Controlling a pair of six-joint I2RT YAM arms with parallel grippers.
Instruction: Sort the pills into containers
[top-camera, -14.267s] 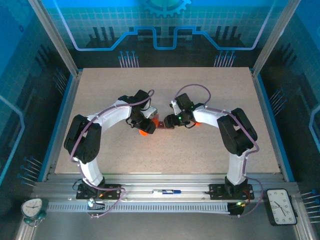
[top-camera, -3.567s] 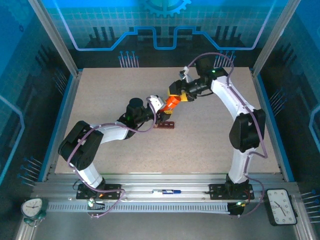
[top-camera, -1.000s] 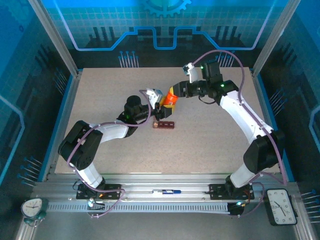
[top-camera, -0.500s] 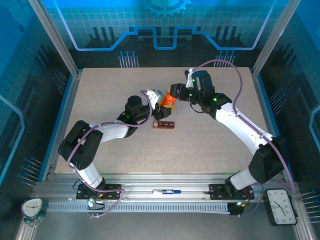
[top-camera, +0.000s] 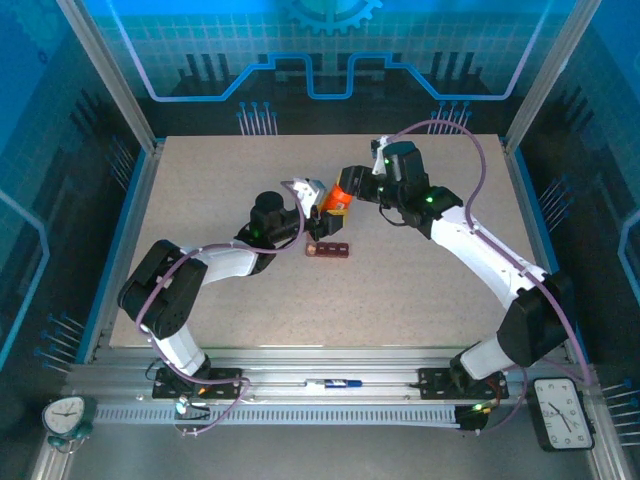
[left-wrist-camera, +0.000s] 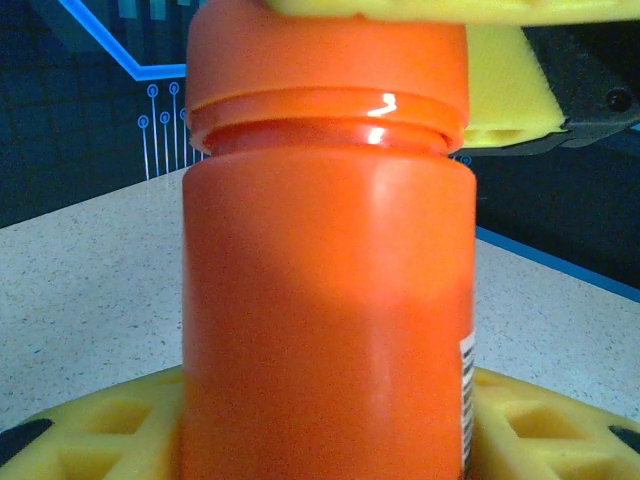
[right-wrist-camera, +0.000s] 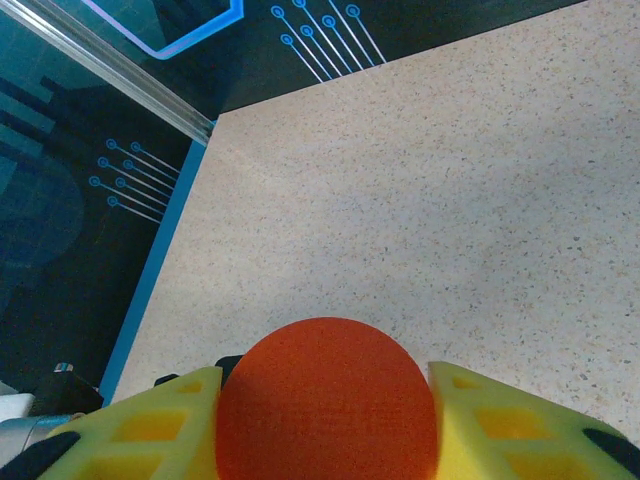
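Containers (top-camera: 329, 249) lie mid-worktop (top-camera: 400, 300), just beside the orange bottle (left-wrist-camera: 325, 330). I see my left fingers (left-wrist-camera: 90, 430) clamped on the bottle's body, and my right fingers (right-wrist-camera: 510, 430) clamped on its cap (right-wrist-camera: 328, 400).

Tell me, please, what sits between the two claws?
The orange bottle: the left claw grips its body and the right claw grips its cap, as the top and both wrist views show.
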